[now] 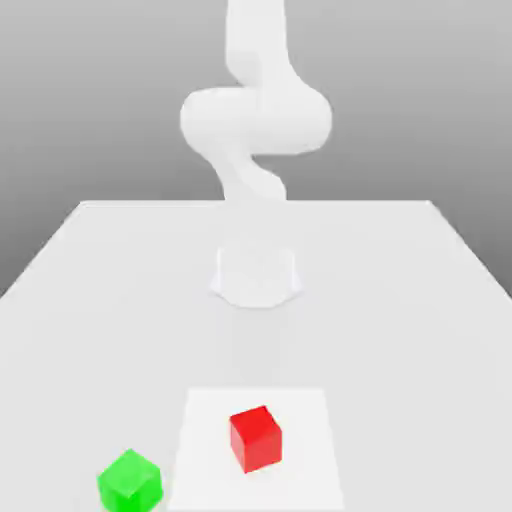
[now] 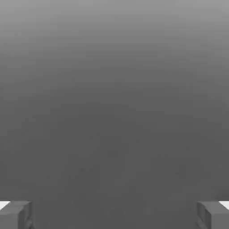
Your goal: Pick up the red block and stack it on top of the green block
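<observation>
Red block [image 1: 256, 439]: rests on the white square patch [image 1: 205, 485], alone there and unstacked, at 6 o'clock from the base [image 1: 257, 280] of the arm [image 1: 256, 120] in the exterior view. Shows no long axis, being a cube; sits slightly turned against the edges of the patch.

Green block [image 1: 130, 484]: waits off the patch, just beyond the edge on the exterior view's left, roughly at 8 o'clock from the red block and well apart from it. Sits with a corner toward the camera and carries nothing on top.

Hand [image 2: 114, 215]: gapes wide in the hand view, with fingers [image 2: 23, 214] well apart and nothing gripped or touched between them. Faces plain grey, apparently not aimed down at the blocks.

Bearing from hand to red block: cannot be given as an exact clock hour from these pictures. Appears, judging by the arm's raised pose, to call for a reach outward and down, toward 6 o'clock from the base in the exterior view.

Surface [image 1: 400, 330]: supports base, patch and both blocks.

Next move: likely calls for lining up with the turned faces of the red block before closing. Risks pinching across corners and twisting the cube if left unaligned.
</observation>
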